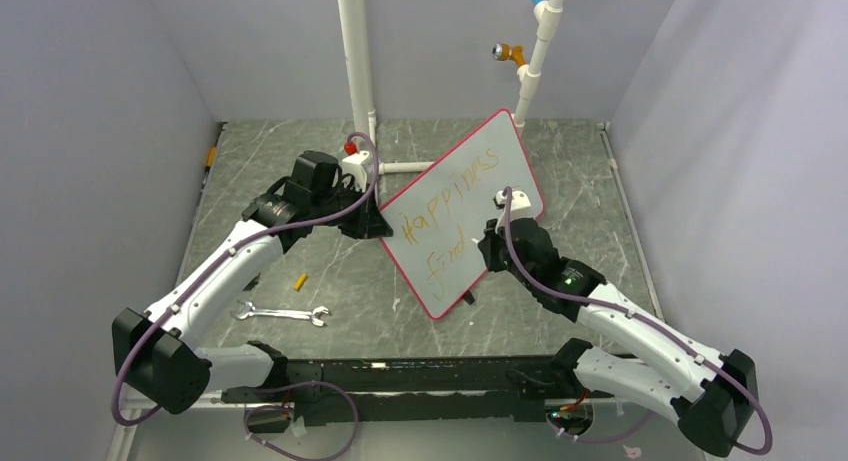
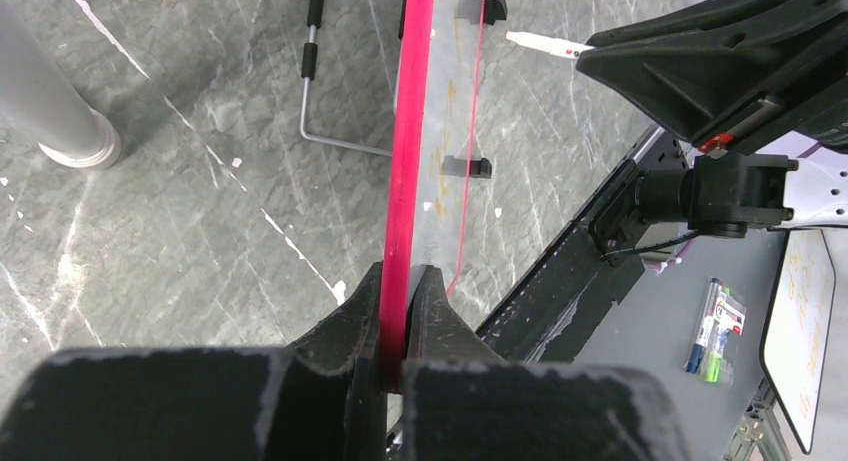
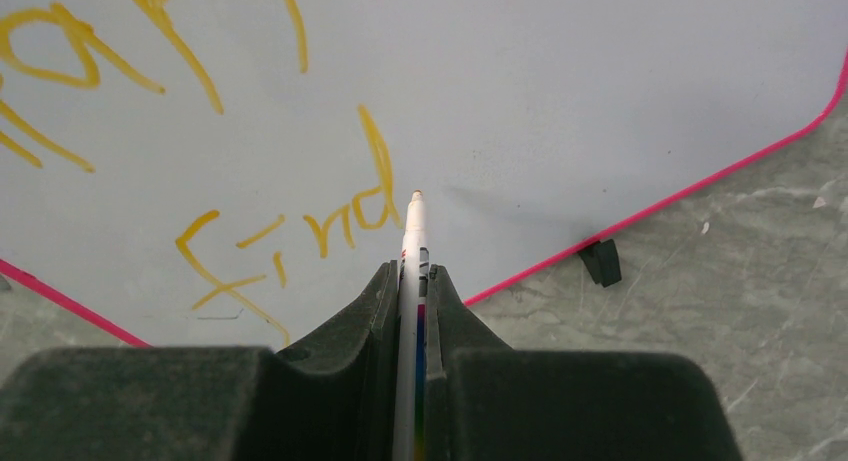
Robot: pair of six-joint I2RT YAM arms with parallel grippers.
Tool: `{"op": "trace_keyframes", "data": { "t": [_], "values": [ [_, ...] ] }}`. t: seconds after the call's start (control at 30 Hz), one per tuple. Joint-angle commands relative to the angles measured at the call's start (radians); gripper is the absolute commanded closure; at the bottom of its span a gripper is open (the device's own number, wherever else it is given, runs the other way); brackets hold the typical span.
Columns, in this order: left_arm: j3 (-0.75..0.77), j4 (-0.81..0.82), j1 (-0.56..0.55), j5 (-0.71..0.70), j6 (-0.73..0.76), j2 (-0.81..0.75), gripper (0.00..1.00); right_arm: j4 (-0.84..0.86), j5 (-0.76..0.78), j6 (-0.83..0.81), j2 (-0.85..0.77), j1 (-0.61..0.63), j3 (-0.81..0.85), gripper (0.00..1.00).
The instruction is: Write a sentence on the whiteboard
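Two pincers busy: left pincer (image 2: pixel 405 281) clamped on the whiteboard (image 1: pixel 520 156) at its 9 o'clock corner, mid-tabletop (image 1: pixel 580 181); right pincer (image 3: pixel 412 276) clamped on a marker (image 3: pixel 414 231), tip at 3 o'clock of "find" in the sentence (image 3: pixel 345 221)

A silver wrench (image 1: pixel 281 314) lies on the grey marbled table (image 1: pixel 580 181), near a small yellow piece (image 1: pixel 299 280), perhaps a cap.

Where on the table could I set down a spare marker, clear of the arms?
The widest bare patch of table lies between the whiteboard and the right wall. A smaller one lies between the wrench and the board's near corner. Crowded: mid-table, where the left hand clamps the board's edge and the right hand points a marker at it.
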Motion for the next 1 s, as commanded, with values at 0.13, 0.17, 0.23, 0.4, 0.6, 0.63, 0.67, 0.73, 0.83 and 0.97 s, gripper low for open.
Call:
{"op": "trace_keyframes", "data": {
  "t": [0.13,0.17,0.23,0.4,0.6,0.63,0.67,0.73,0.83,0.97],
  "values": [
    [-0.031,-0.109,0.012,-0.393,0.279,-0.006,1.0,-0.005,0.034,-0.02,-0.025,-0.014,0.062,1.0],
    [-0.032,-0.109,0.012,-0.396,0.28,-0.009,1.0,-0.008,0.035,-0.021,-0.028,-0.015,0.063,1.0],
    [-0.031,-0.111,0.011,-0.402,0.28,-0.012,1.0,-0.012,0.037,-0.022,-0.031,-0.018,0.065,1.0],
    [-0.03,-0.113,0.012,-0.414,0.28,-0.02,1.0,-0.013,0.035,-0.026,-0.037,-0.035,0.064,1.0],
    [-0.03,-0.112,0.012,-0.407,0.278,-0.017,1.0,-0.006,0.002,-0.024,-0.047,-0.069,0.057,1.0],
    [-0.029,-0.112,0.012,-0.403,0.279,-0.014,1.0,-0.004,-0.002,-0.024,-0.049,-0.071,0.054,1.0],
    [-0.028,-0.113,0.012,-0.399,0.278,-0.014,1.0,-0.002,-0.006,-0.023,-0.051,-0.074,0.051,1.0],
    [-0.028,-0.112,0.011,-0.395,0.278,-0.012,1.0,0.004,-0.012,-0.02,-0.055,-0.079,0.041,1.0],
    [-0.028,-0.11,0.013,-0.39,0.278,-0.012,1.0,0.023,-0.028,-0.016,-0.071,-0.088,0.016,1.0],
    [-0.026,-0.111,0.012,-0.388,0.277,-0.01,1.0,0.061,-0.074,-0.012,-0.091,-0.116,-0.02,1.0]
  ]
}}
